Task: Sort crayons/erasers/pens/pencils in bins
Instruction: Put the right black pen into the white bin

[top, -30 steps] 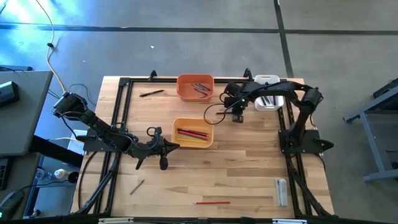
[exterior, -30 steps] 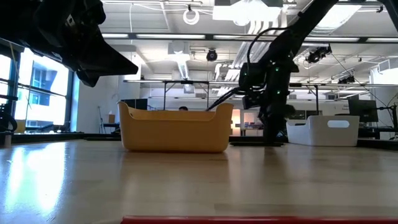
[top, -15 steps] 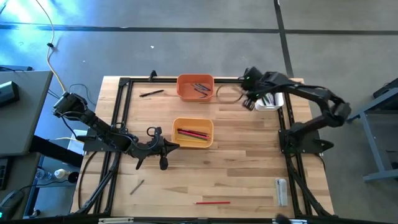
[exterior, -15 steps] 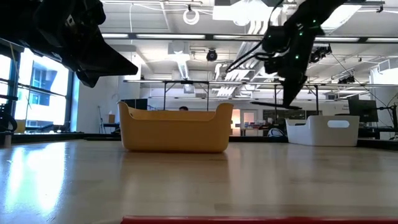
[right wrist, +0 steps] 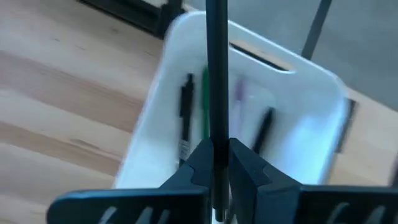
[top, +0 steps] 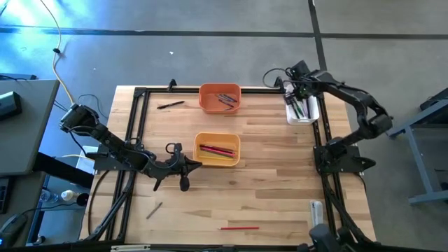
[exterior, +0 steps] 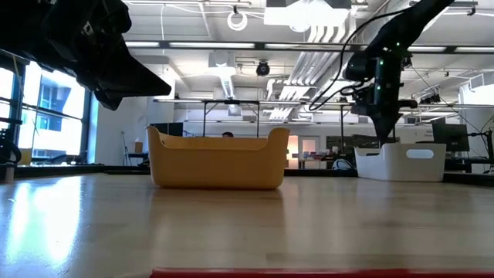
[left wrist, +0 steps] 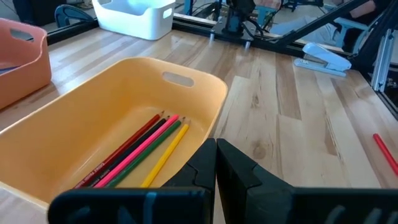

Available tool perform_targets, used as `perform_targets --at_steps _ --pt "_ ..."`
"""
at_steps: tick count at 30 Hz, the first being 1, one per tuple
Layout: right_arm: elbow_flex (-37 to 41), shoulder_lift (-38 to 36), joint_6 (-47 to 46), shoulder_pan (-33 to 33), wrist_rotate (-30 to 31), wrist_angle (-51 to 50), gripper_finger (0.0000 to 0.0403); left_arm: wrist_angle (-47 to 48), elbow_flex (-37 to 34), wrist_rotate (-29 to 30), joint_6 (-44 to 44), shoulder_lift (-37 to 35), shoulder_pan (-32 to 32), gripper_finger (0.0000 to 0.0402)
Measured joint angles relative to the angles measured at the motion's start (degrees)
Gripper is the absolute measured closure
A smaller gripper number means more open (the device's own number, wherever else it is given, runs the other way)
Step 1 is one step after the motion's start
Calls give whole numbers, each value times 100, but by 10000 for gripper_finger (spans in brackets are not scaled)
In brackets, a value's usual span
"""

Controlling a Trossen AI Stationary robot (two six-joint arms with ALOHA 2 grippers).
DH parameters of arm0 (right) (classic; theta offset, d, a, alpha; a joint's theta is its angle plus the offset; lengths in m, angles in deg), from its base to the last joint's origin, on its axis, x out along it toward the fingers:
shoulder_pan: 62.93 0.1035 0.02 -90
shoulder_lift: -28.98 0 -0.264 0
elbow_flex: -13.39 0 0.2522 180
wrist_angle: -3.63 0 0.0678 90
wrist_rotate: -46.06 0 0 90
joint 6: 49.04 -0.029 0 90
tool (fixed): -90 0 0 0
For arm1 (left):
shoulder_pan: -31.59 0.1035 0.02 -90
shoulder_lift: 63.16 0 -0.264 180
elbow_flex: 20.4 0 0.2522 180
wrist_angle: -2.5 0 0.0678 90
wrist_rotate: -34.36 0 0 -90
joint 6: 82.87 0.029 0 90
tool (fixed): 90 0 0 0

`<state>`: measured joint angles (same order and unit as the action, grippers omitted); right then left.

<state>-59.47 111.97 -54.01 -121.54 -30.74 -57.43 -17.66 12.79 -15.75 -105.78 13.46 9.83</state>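
1. In the right wrist view the dark stick (right wrist: 216,74) pinched by the right end effector (right wrist: 217,163) runs off the frame above the white bin (right wrist: 311,134); the sticks inside that bin are blurred.
2. In the low view a red stick (exterior: 309,272) on the worktop (exterior: 247,224) is cut by the edge.
3. The sticks in the orange bin (top: 220,97) are too small to tell apart.

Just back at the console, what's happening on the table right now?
The right gripper is shut on a thin dark pen, holding it above the narrow white plastic bin, which has several pens inside. The left gripper waits beside the yellow-orange tub of coloured pencils. A red stick lies unsorted.
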Motion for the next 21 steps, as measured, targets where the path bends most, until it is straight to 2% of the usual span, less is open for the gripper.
perform_targets --at_steps 10,21 --pt "-6 811 -269 -96 -5 88 391 147 4 -1 -47 0 -1 401" --pt "-6 1059 -273 -107 -132 -38 391 154 4 -1 -47 0 -1 401"
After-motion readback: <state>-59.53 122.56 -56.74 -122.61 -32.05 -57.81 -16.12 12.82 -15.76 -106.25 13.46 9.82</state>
